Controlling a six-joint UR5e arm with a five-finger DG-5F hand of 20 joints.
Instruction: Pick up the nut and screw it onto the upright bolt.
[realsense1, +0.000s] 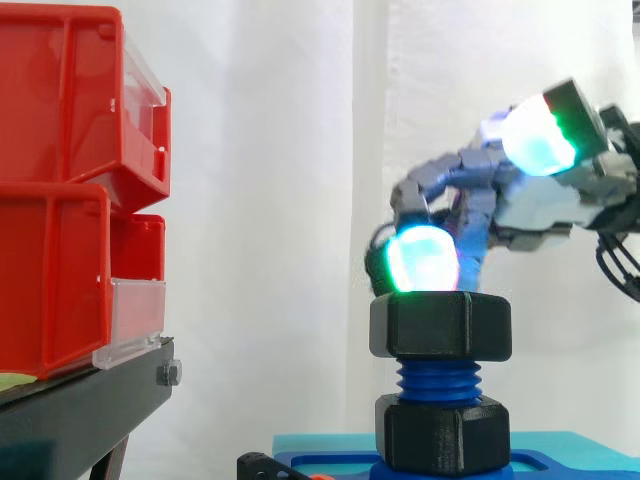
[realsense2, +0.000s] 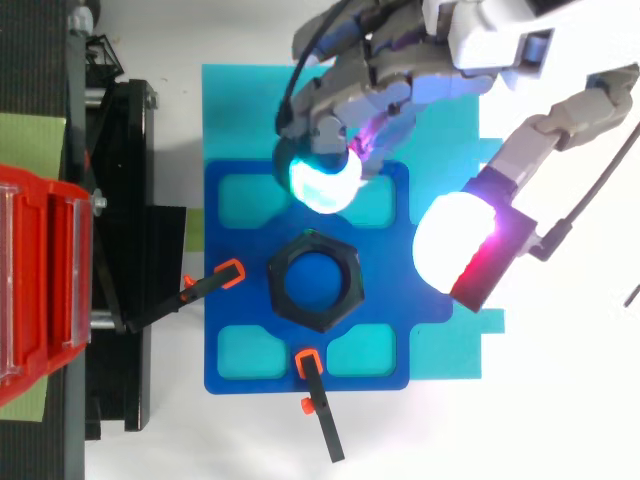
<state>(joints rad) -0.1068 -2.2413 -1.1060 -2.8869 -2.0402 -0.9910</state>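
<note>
White curtain (realsense1: 280, 150) behind; blue plate (realsense2: 385, 310) on a cyan mat (realsense2: 230, 110). The hand (realsense2: 400, 70) reaches in w/ fingers bent down and loose, pinching nothing. Its cyan pad (realsense2: 324, 180) is just beside the upper nut (realsense1: 440, 326), toward the plate's edge nearest the arm; its white pad (realsense2: 455, 243) is spread well apart. 1 blue bolt (realsense1: 438, 378) upright at plate ctr, 2 black nuts on it: upper at top, lower nut (realsense1: 440, 432) at base. 2 red bins (realsense1: 60, 100).

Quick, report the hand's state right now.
Hand: open, holding nothing, close beside the nut that sits on the bolt.
</note>
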